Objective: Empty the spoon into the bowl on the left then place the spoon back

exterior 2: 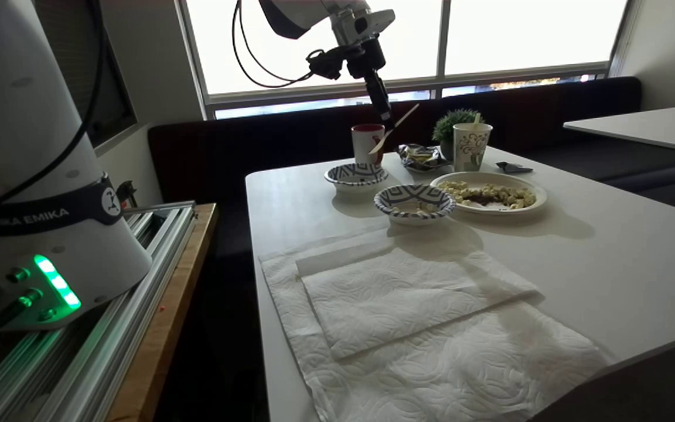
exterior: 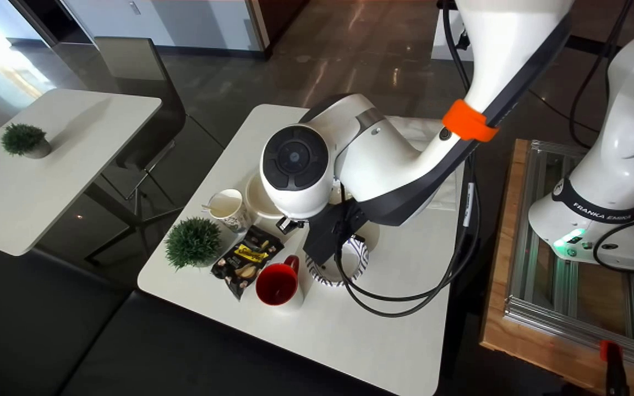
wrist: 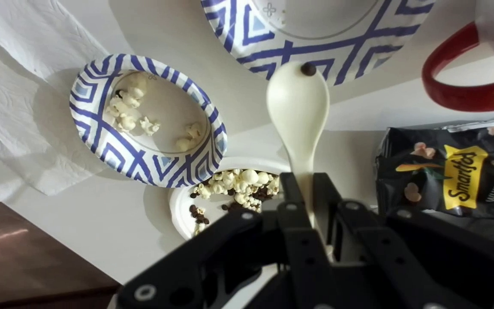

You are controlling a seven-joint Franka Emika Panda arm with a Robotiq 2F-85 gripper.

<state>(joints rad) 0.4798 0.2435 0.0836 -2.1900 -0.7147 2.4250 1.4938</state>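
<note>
Table (exterior: 372, 346): carried mug (exterior: 279, 287), taken as landmark. Plate (exterior 2: 484, 177) with popcorn (exterior 2: 514, 196): well apart from mug. Gripper (wrist: 306, 182): above table, near mug, its fingers clamped on handle of spoon (wrist: 300, 107). Bowl (exterior 2: 356, 176) just beside mug: probably left bowl of task; second bowl (exterior 2: 415, 196) stood farther from mug. Spoon: near mug, tilted head-down, in wrist view overlapping bowl's rim. Dark bit (wrist: 308, 69): seemed clinging at spoon tip. For good emptying, head needed to be well inside rim, then slow roll and light shake, with firm grip.

Window panes (exterior 2: 537, 35) glare blown-out white in an exterior view, the bench (exterior 2: 290, 138) beneath nearly black; soft shadows cross the tabletop (exterior 2: 607, 252); reflections streak the polished floor (exterior: 361, 66).
</note>
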